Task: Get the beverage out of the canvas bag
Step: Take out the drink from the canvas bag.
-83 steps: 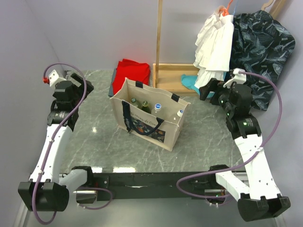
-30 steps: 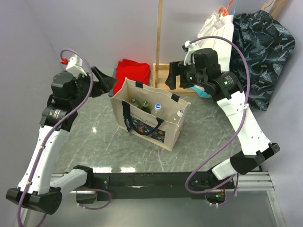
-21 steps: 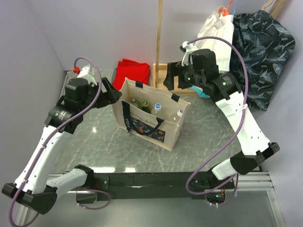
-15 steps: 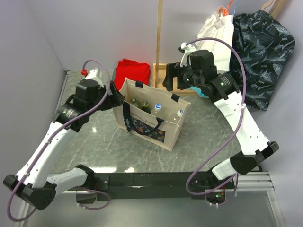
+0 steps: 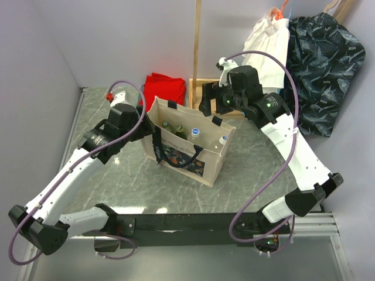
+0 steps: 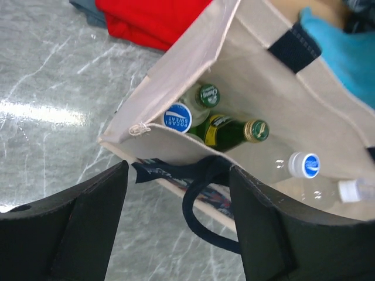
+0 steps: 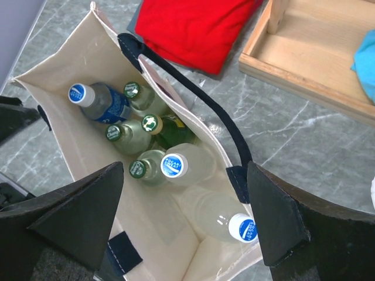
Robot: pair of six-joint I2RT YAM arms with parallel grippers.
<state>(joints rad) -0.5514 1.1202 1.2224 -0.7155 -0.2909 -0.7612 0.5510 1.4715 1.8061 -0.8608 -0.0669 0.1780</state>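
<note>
Both arms: swung inward since earlier view, now flanking canvas bag (image 5: 188, 157) at frame centre. Left tool (image 6: 176, 172): jaws wide, empty, at bag's left rim. Right tool (image 7: 184, 170): jaws wide, empty, above bag mouth. Bottles (image 7: 174, 165): inside bag. Counter (image 5: 117, 175): grey marble; lilac walls. Red cloth (image 5: 164, 88), wooden tray (image 7: 316, 52): upper centre.

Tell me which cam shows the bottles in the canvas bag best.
Right wrist: looks straight down into the canvas bag, bottles unobstructed. Left wrist sees fewer, past the bag's near wall. Top external shows only tiny caps.
</note>
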